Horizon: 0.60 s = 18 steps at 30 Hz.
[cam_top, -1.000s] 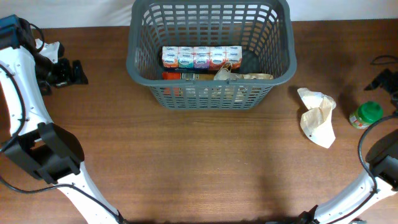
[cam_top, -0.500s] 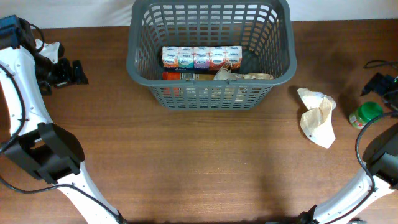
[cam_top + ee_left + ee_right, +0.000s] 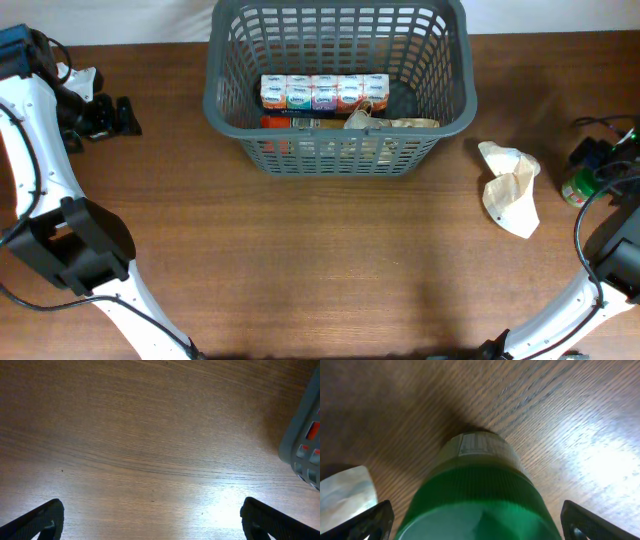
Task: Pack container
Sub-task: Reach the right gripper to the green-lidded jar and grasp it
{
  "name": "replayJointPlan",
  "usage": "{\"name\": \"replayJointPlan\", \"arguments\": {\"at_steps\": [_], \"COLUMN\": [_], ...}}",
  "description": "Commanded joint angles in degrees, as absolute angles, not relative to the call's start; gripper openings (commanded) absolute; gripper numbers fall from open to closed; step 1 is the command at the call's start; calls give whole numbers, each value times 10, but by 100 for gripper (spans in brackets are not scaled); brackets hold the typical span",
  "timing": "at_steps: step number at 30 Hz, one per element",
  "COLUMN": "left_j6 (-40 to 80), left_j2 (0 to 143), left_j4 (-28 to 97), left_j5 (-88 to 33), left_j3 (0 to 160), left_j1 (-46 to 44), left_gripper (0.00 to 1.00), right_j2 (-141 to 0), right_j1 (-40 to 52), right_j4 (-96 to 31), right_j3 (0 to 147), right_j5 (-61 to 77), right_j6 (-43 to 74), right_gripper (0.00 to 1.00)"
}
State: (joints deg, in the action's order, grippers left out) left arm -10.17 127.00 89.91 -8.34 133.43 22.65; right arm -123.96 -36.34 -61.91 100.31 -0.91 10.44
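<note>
Green-capped jar (image 3: 480, 495) has just been straddled by the right jaws, held apart for a grasp, left jaws likewise apart, the container (image 3: 218, 70) awaiting at the far middle of the tabletop (image 3: 330, 260).

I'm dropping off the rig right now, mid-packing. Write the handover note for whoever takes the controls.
Left gripper: open, empty, over the wooden table, left of the large dark grey slotted plastic basket.
Right gripper: open, fingers either side of the green-lidded jar, not closed on it.
Done: a row of small white-and-pink cartons, a red-and-dark pack and a beige bag lie in the basket.
Left: grasp and pack the jar, then probably the crumpled cream bundle between basket and jar.
</note>
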Motion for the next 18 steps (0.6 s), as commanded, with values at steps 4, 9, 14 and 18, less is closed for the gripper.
{"name": "replayJointPlan", "arguments": {"at_steps": [4, 9, 14, 18], "left_j6": [-97, -97, -97, -97], "left_j2": [1273, 1273, 1273, 1273], "left_j4": [898, 898, 898, 898], "left_j5": [-81, -81, -81, -81], "left_j3": [1332, 1332, 1332, 1332], "left_j1": [229, 229, 229, 229], "left_gripper": [99, 99, 99, 99], "right_j2": [-1242, -1242, -1242, -1242], "right_j1": [-364, -364, -364, -364], "right_j4": [-583, -559, -549, -548], "right_j3": [972, 951, 944, 944], "right_j5": [-18, -18, -18, -18], "right_j6": [118, 130, 130, 130], "right_gripper": [99, 99, 98, 80]}}
